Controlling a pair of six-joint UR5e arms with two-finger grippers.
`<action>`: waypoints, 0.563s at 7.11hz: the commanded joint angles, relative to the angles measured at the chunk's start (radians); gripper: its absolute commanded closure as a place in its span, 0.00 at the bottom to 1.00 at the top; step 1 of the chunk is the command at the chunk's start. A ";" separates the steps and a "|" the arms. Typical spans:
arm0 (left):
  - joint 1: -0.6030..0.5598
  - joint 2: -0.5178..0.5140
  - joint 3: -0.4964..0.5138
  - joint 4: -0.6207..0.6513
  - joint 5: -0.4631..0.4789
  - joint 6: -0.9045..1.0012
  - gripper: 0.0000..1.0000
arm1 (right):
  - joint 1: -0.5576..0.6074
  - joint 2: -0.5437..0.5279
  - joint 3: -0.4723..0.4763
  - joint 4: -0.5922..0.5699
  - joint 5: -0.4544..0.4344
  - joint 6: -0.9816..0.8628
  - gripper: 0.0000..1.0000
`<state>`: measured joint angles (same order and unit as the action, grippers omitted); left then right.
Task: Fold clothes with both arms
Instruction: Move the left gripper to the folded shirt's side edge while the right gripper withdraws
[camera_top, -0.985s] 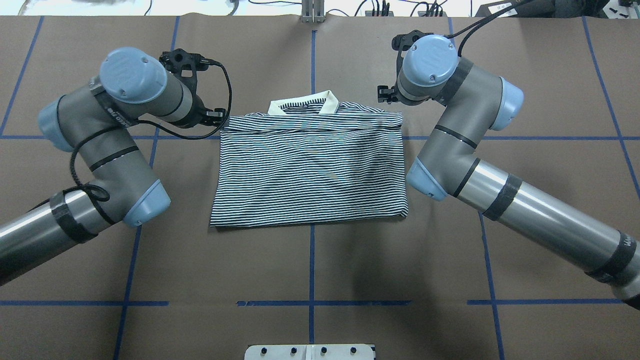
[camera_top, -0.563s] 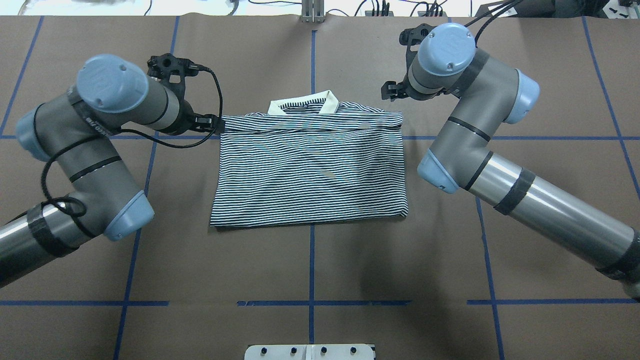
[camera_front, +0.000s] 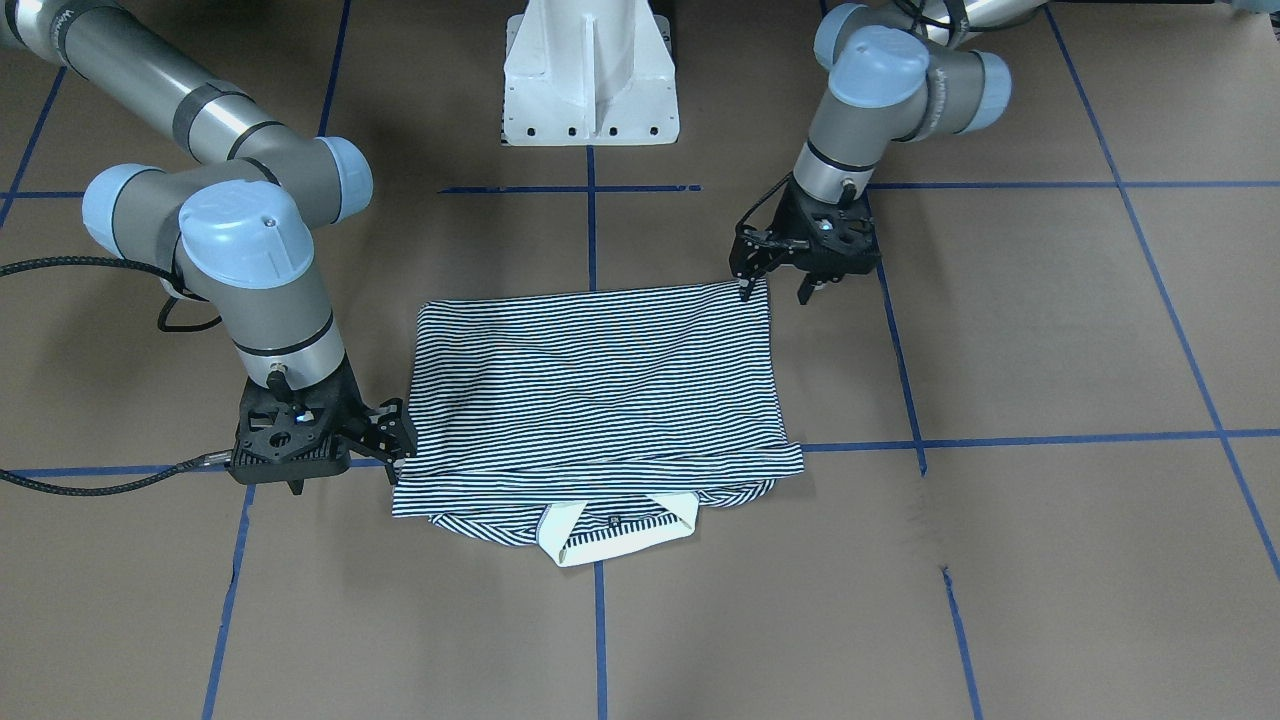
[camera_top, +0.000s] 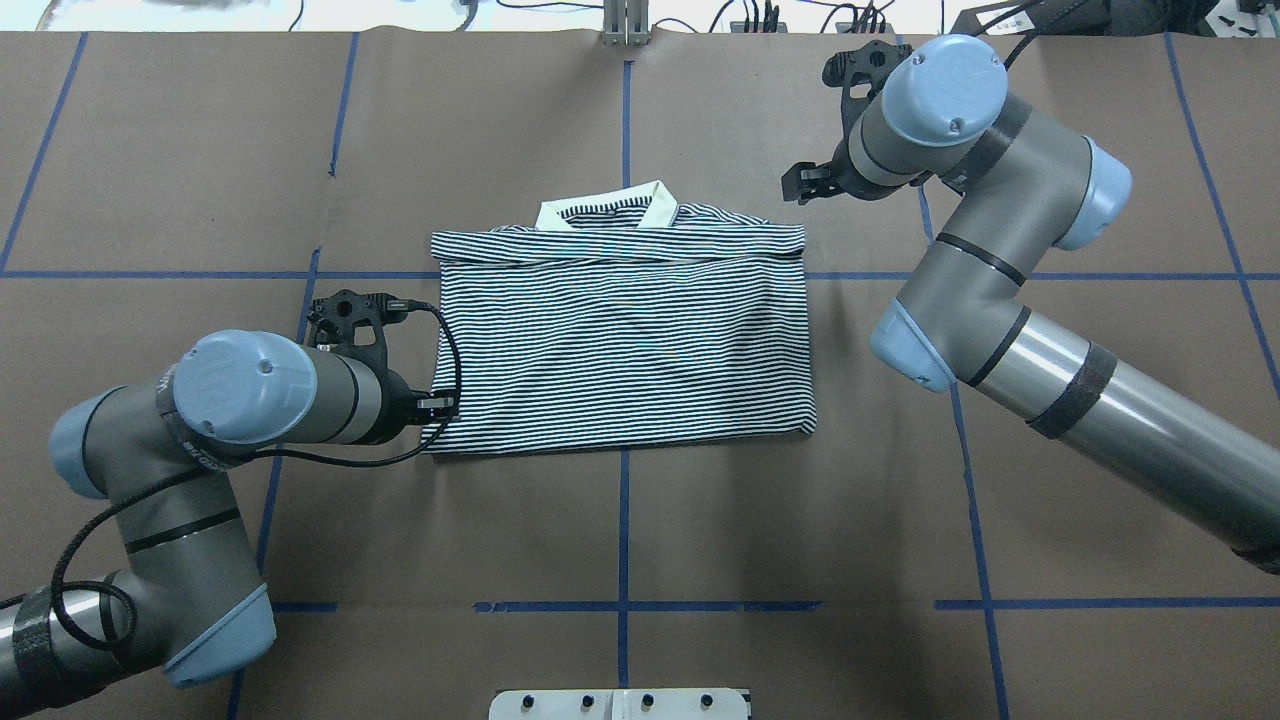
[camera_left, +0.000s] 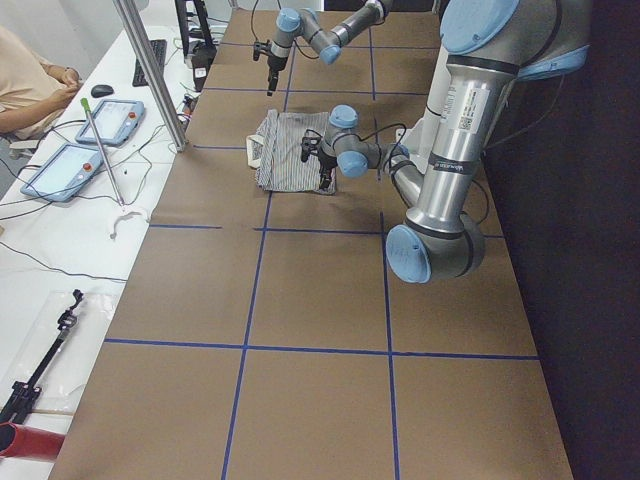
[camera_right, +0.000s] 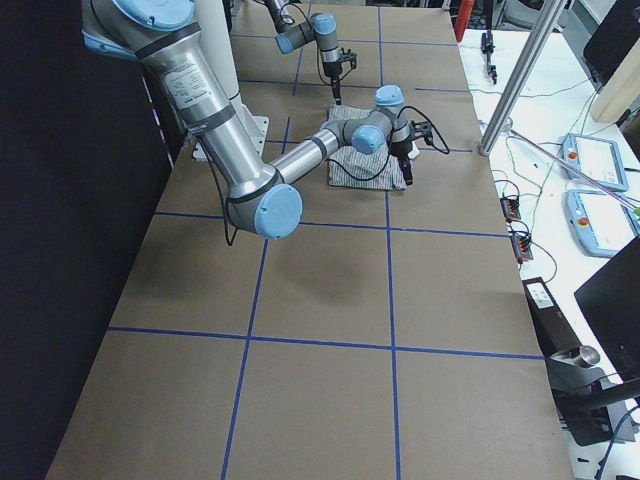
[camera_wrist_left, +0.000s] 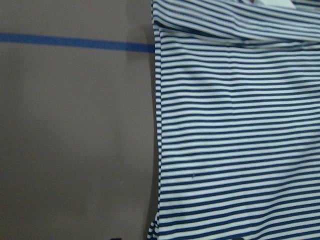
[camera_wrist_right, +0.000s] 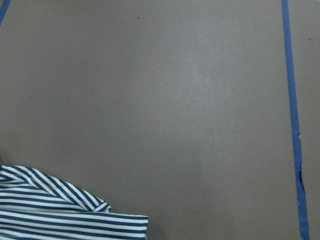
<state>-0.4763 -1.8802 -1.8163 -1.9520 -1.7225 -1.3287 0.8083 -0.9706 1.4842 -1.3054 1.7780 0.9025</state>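
The striped polo shirt (camera_top: 620, 330) lies folded into a rectangle mid-table, its white collar (camera_top: 608, 208) at the far edge. It also shows in the front view (camera_front: 600, 390). My left gripper (camera_top: 445, 405) is open and low at the shirt's near-left corner; in the front view (camera_front: 774, 292) one finger (camera_front: 745, 290) touches that corner. The left wrist view shows the shirt's left edge (camera_wrist_left: 240, 140). My right gripper (camera_top: 803, 186) is open and empty, just past the far-right corner, also seen in the front view (camera_front: 395, 432). The right wrist view shows only a shirt corner (camera_wrist_right: 60, 215).
The brown table (camera_top: 620, 520) carries a grid of blue tape lines (camera_top: 622, 606). The white pedestal base (camera_front: 590, 70) stands at the robot's edge. Beyond the far edge are a metal post (camera_left: 150, 70), tablets (camera_left: 120, 120) and cables.
My left gripper has moved from the shirt's far-left corner back to its near-left corner. My right gripper has barely moved but has opened wider. The shirt has stayed put.
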 joint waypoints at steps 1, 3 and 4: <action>0.011 -0.010 0.038 -0.002 0.006 -0.006 0.46 | 0.000 -0.002 -0.001 0.000 -0.002 0.000 0.00; 0.018 -0.013 0.035 -0.001 0.006 -0.007 0.48 | 0.000 -0.004 -0.001 0.000 -0.002 -0.001 0.00; 0.019 -0.013 0.035 -0.002 0.006 -0.006 0.75 | 0.000 -0.004 -0.001 0.002 -0.002 -0.001 0.00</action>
<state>-0.4606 -1.8921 -1.7816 -1.9532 -1.7166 -1.3356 0.8084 -0.9734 1.4835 -1.3051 1.7764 0.9017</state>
